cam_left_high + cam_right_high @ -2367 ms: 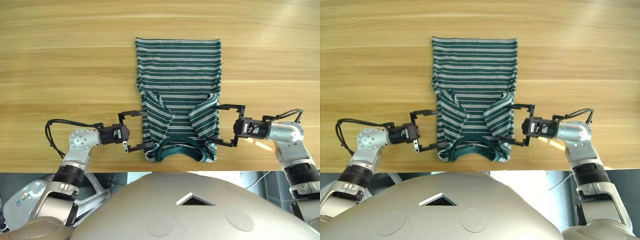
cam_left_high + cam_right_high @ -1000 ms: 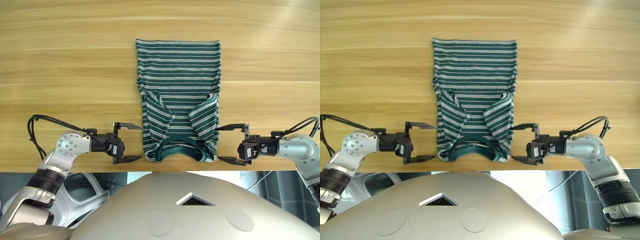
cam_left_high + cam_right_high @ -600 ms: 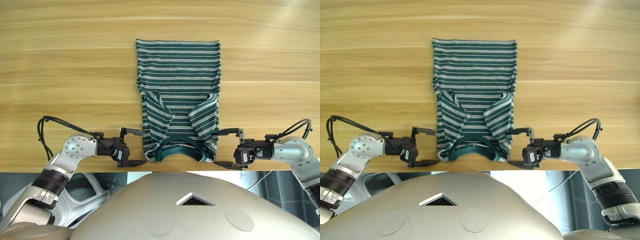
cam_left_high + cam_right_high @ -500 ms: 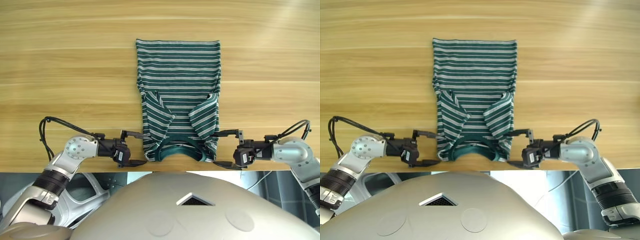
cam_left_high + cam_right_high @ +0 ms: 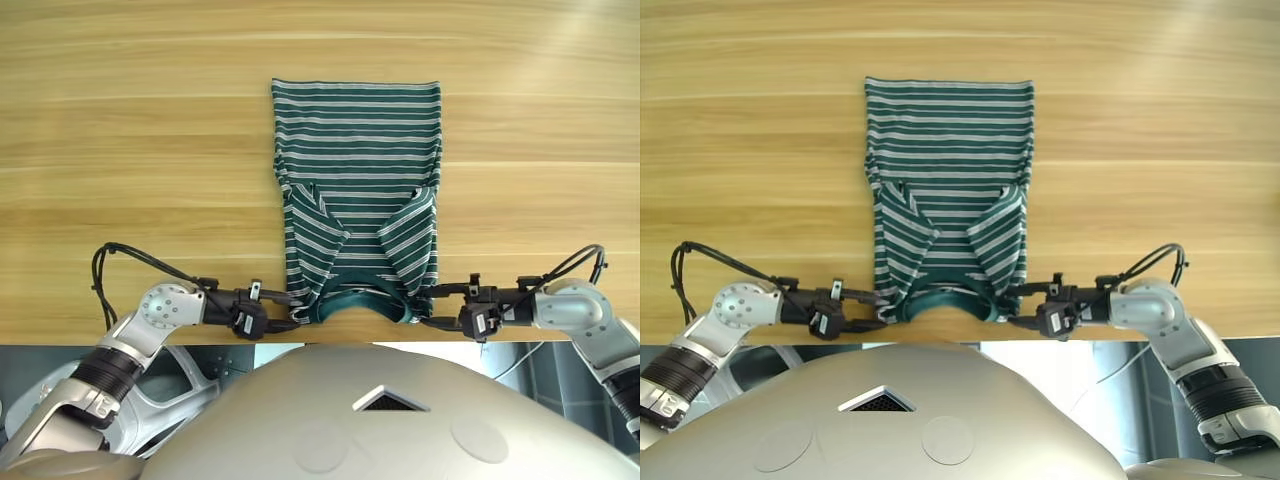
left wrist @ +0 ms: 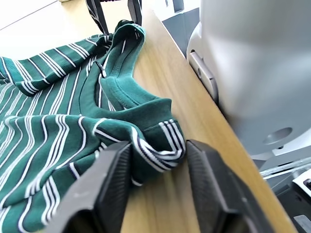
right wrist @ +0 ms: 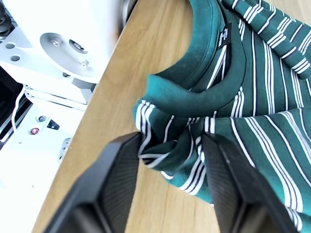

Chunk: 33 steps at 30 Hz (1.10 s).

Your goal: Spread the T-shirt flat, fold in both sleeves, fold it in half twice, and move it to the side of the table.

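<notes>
Narrowed from wide open, left gripper (image 5: pixel 286 322) and right gripper (image 5: pixel 432 320) are clamped on the striped knit T-shirt (image 5: pixel 356 170) (tag unreadable).

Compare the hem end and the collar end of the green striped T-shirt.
The hem end of the green striped T-shirt lies straight and flat, far up the wooden table; the collar end sits at its near edge, corners bunched. The hem end is free; the collar end's corners are pinched by the left gripper and right gripper. Both rest on the table.
</notes>
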### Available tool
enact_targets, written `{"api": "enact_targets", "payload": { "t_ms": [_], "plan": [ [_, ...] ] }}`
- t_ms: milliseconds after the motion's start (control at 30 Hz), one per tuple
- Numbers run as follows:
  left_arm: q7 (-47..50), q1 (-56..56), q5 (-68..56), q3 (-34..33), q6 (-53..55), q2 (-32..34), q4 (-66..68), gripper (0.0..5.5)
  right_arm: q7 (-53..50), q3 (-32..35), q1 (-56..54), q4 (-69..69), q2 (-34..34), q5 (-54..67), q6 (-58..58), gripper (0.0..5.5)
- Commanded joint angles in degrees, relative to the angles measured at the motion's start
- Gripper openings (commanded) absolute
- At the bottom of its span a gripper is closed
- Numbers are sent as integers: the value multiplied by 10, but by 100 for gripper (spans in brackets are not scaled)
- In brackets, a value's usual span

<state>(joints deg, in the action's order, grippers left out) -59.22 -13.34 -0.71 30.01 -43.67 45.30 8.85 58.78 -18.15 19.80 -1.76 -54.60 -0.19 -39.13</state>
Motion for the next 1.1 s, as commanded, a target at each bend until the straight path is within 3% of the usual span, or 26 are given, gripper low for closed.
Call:
{"api": "enact_targets", "payload": {
  "t_ms": [33,200,267,500,767,933,1100],
  "plan": [
    [3,4,44,6,31,0,21,105,-2,-4,-4,-10,-1,-21,6,143],
    [11,13,45,1,30,-5,27,17,-2,-8,-11,-9,2,-19,10,46],
    [15,16,46,-2,30,-8,29,5,-1,-9,-12,-7,3,-18,12,19],
    [13,22,35,-4,28,-5,26,5,4,-8,-16,-2,0,-6,9,14],
    [-56,-29,-59,-2,29,60,-47,4,45,-2,17,36,-48,51,-24,14],
    [-100,-63,-184,-31,24,99,-114,4,60,8,47,71,-74,105,-54,13],
    [-109,-54,-258,-82,36,94,-143,4,52,35,45,95,-84,126,-61,13]
  ]
}}
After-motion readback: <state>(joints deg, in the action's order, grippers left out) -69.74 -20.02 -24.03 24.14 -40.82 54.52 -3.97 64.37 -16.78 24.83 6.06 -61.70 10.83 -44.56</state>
